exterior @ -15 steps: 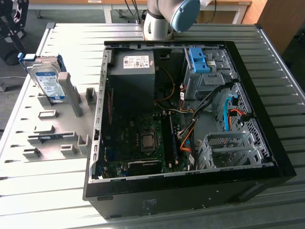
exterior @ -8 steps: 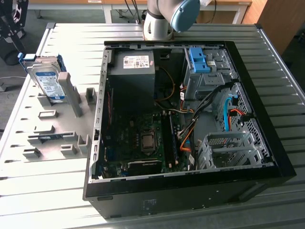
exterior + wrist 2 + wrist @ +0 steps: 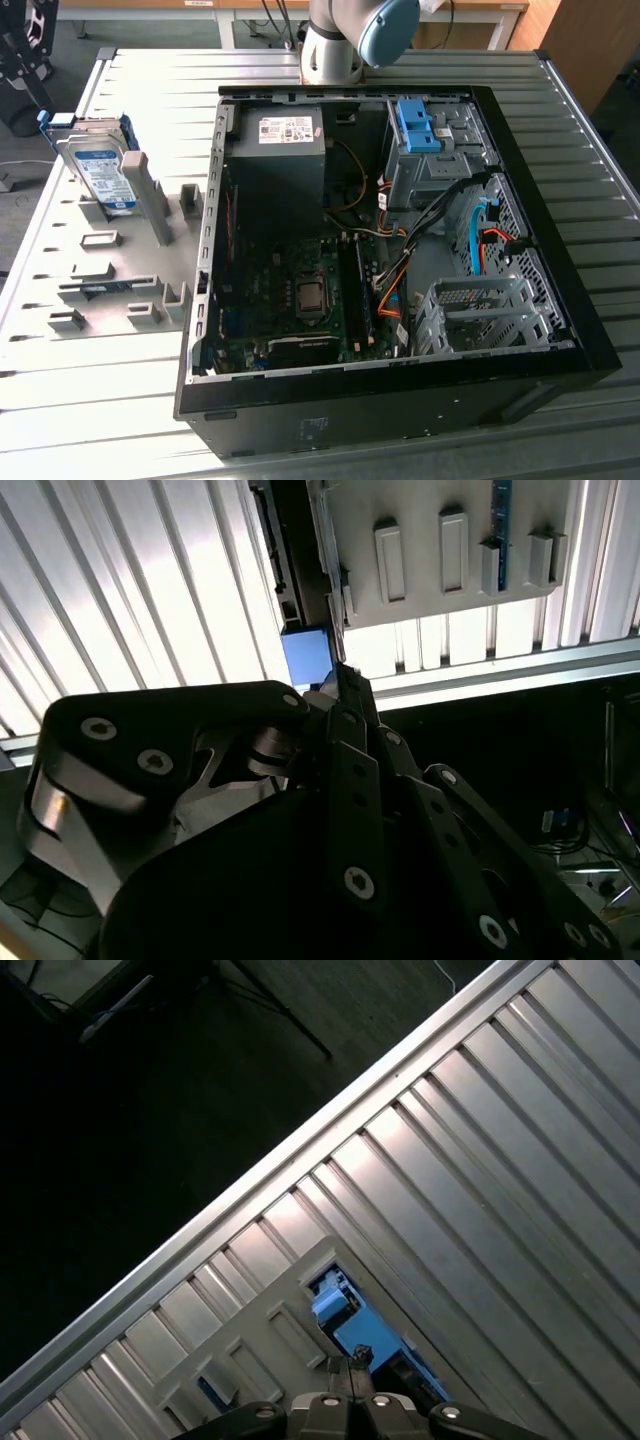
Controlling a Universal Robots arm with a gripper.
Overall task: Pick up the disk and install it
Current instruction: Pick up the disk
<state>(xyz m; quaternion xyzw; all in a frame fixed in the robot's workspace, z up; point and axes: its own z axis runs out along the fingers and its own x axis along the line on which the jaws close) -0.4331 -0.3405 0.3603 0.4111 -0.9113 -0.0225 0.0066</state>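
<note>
The disk (image 3: 97, 165) leans upright in a grey slotted rack (image 3: 120, 270) on the table, at the exterior view's left, beside the open computer case (image 3: 380, 250). Its blue-and-white label faces the camera, and blue rails run along its edges. In the second wrist view my gripper (image 3: 341, 683) hangs well above the rack (image 3: 450, 550), its black fingers pressed together with nothing between them. The disk's blue rail (image 3: 305, 655) shows just past the fingertips. In the first wrist view the gripper tip (image 3: 355, 1362) lines up over the disk's blue end (image 3: 345, 1325).
Inside the case are a grey power-supply box (image 3: 280, 140), a metal drive cage with a blue bracket (image 3: 418, 125), a motherboard (image 3: 300, 290) and loose cables. The ribbed metal table (image 3: 150, 90) ends close to the left of the rack. The arm's base joint (image 3: 345, 35) stands behind the case.
</note>
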